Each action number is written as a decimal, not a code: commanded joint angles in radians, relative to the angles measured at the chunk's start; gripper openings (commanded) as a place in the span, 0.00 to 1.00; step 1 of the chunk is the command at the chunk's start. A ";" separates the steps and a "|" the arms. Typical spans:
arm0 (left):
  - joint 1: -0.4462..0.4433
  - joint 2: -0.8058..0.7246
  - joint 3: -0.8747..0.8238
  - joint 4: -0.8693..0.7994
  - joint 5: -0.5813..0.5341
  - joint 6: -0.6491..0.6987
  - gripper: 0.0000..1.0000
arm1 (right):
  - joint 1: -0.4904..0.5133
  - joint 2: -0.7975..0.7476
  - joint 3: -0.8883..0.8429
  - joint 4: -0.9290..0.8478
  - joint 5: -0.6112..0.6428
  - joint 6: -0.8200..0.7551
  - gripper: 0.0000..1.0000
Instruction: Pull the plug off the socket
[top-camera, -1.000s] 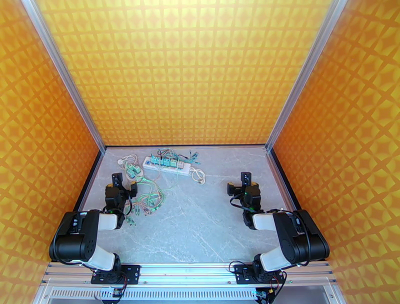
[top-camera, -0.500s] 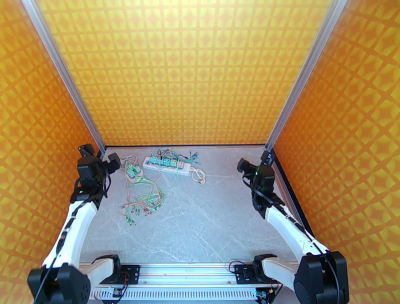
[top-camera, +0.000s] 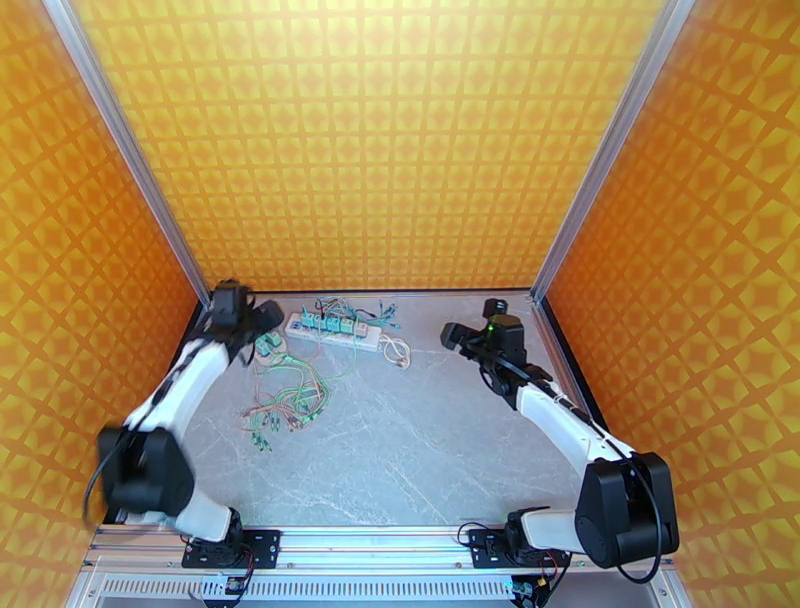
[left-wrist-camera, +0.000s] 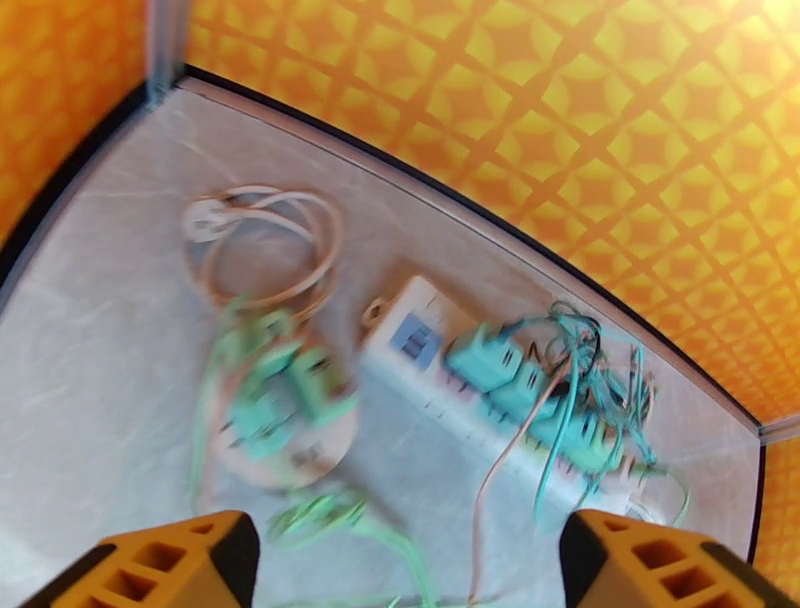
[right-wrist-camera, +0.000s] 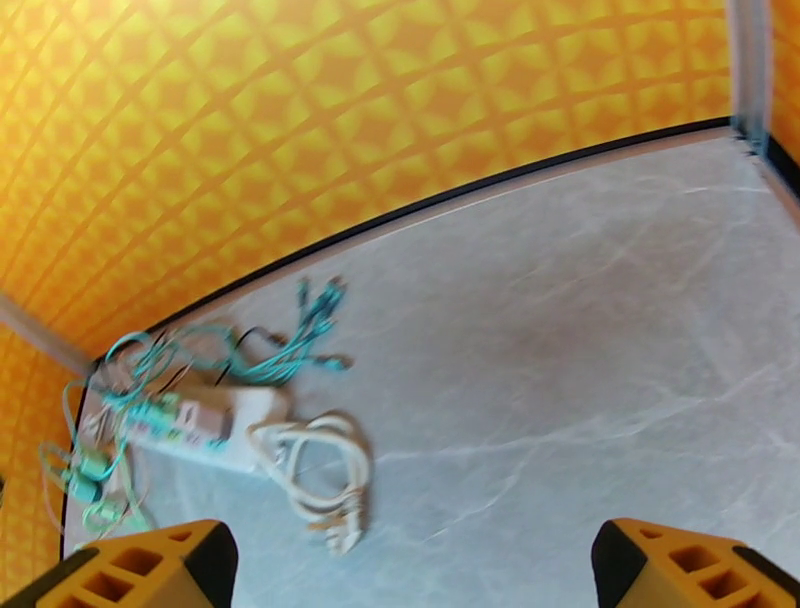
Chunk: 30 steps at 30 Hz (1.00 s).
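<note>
The socket, a long white power strip (top-camera: 333, 331), lies at the back of the table with several teal-green plugs (top-camera: 330, 322) seated in its outlets. In the left wrist view the strip (left-wrist-camera: 415, 345) runs diagonally, its plugs (left-wrist-camera: 485, 362) trailing thin green wires. My left gripper (top-camera: 258, 319) hovers just left of the strip, open, with its orange fingertips (left-wrist-camera: 170, 560) wide apart and nothing between them. My right gripper (top-camera: 452, 335) hangs open to the right of the strip (right-wrist-camera: 225, 420), its orange fingertips (right-wrist-camera: 690, 565) also wide apart and empty.
Loose green plugs and wires (top-camera: 285, 390) sprawl in front of the strip's left end, blurred in the left wrist view (left-wrist-camera: 280, 395). A coiled white cord (top-camera: 395, 348) lies at the strip's right end, another coil (left-wrist-camera: 265, 235) at the back left. Orange walls enclose the table.
Both arms have unfolded from near their bases and reached to the back of the table. The left gripper swung to the back left, then toward the strip; the right one moved left toward it.
</note>
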<state>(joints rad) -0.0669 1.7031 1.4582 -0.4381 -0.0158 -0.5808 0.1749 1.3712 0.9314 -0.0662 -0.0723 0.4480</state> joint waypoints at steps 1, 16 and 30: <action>-0.008 0.148 0.193 -0.078 0.017 -0.034 0.74 | 0.034 0.010 0.039 -0.048 -0.032 -0.015 0.98; -0.014 0.734 0.794 -0.282 0.001 -0.114 0.55 | 0.103 0.401 0.354 -0.081 -0.150 -0.031 0.54; -0.021 0.830 0.837 -0.291 -0.002 -0.128 0.55 | 0.226 0.820 0.719 -0.268 -0.202 -0.109 0.60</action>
<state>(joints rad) -0.0719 2.5202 2.2780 -0.7025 -0.0227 -0.7071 0.3889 2.1479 1.5974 -0.2626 -0.2726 0.3714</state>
